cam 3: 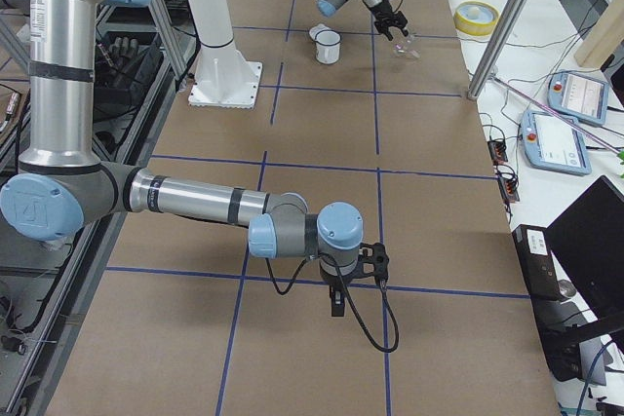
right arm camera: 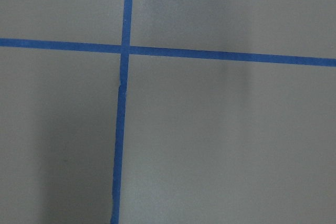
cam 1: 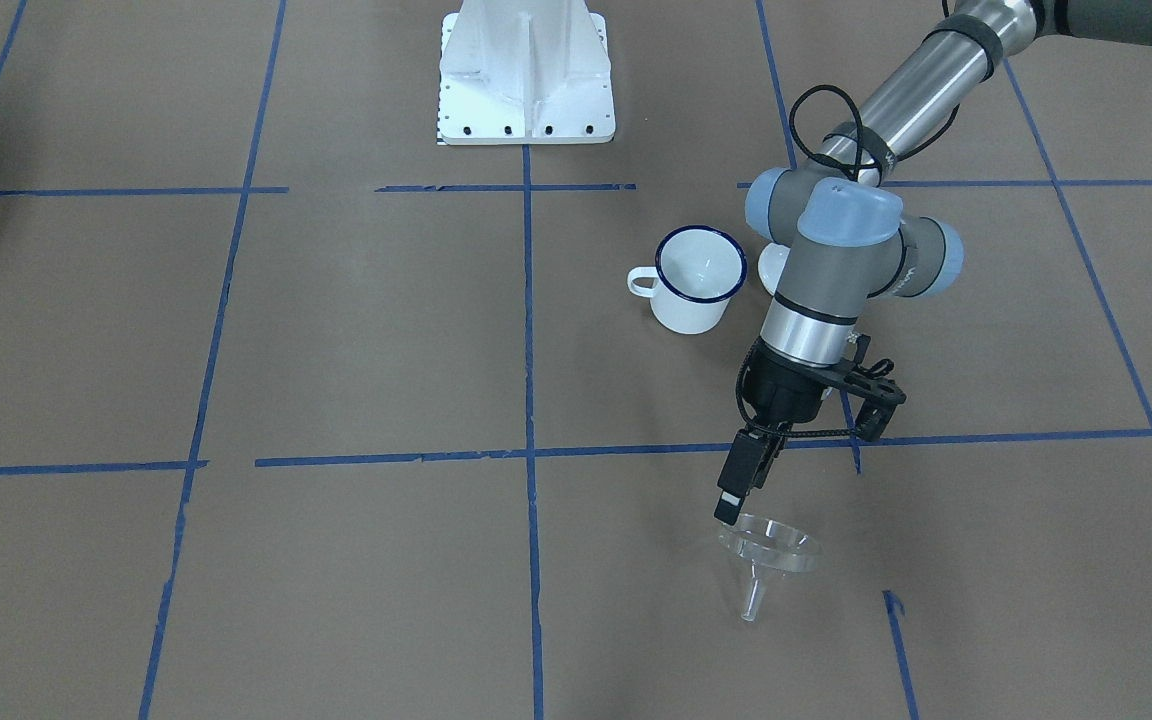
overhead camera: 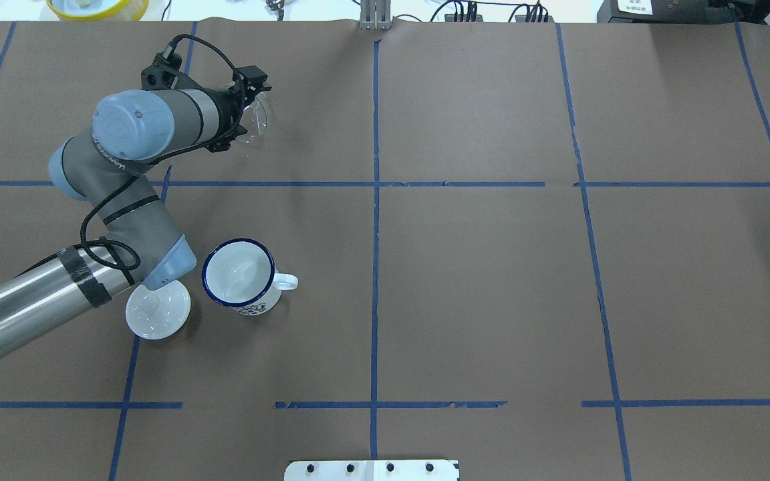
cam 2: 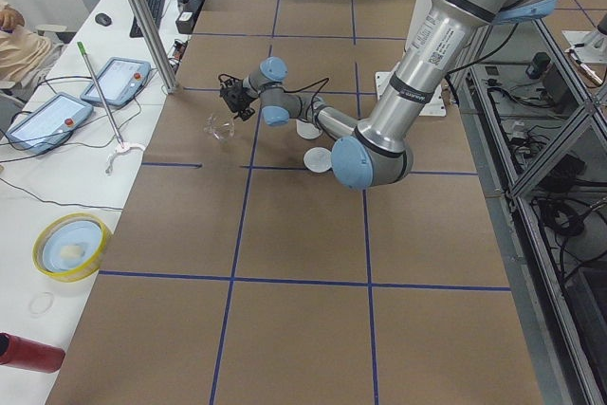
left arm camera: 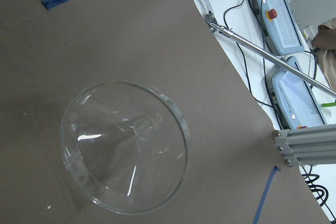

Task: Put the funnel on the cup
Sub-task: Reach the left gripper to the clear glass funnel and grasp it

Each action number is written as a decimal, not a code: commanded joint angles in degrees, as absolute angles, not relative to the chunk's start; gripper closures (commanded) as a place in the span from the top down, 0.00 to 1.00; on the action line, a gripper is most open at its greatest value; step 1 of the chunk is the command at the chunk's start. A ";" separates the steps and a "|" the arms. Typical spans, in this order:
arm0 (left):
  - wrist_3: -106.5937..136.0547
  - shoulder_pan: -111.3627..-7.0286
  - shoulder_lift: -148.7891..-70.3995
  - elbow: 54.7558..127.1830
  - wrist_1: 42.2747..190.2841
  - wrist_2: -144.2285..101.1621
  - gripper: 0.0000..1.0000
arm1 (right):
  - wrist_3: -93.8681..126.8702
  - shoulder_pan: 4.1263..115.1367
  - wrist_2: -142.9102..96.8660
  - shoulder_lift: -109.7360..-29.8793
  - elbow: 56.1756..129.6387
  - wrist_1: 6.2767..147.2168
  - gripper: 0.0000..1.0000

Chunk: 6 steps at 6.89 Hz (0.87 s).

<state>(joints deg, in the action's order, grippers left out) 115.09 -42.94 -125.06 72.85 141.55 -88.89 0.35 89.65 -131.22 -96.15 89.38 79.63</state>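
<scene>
the funnel (cam 1: pixel 769 553) lies tipped on the tabletop (cam 1: pixel 336 350) at the far edge from the robot, well apart from the cup (cam 1: pixel 699 278), its mouth turned back toward the arm and its thin spout pointing away. the left gripper (cam 1: pixel 731 505) hangs just at the near rim; it is parted wide, not yet biting the rim. the right gripper (cam 3: pixel 336 304) is parked far off over bare tabletop, and its state cannot be told from these views. the funnel looks like thin clear plastic: probably very light, stiff enough to keep its shape, but smooth and apt to skid or roll on its cone when nudged. the rim wall looks like the best hold, one finger inside and one outside, squeezed gently, since a hard pinch could flex or crack it. the spout seems too slim and slippery to grip.
</scene>
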 commanded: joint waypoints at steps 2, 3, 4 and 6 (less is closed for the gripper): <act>115.31 -45.17 -128.31 64.01 146.66 -88.77 0.76 | 0.35 89.65 -131.22 -96.15 89.38 79.63 1.00; 115.40 -45.96 -128.49 63.46 147.56 -88.77 0.53 | 0.35 89.65 -131.22 -96.15 89.38 79.63 1.00; 115.40 -46.14 -128.41 63.37 147.57 -88.77 0.23 | 0.35 89.65 -131.22 -96.15 89.38 79.63 1.00; 114.70 -46.14 -128.41 63.46 147.57 -88.94 0.00 | 0.35 89.65 -131.22 -96.15 89.38 79.63 1.00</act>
<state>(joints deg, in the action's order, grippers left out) 115.19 -46.09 -128.39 63.50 147.51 -88.85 0.35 89.65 -131.22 -96.15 89.39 79.63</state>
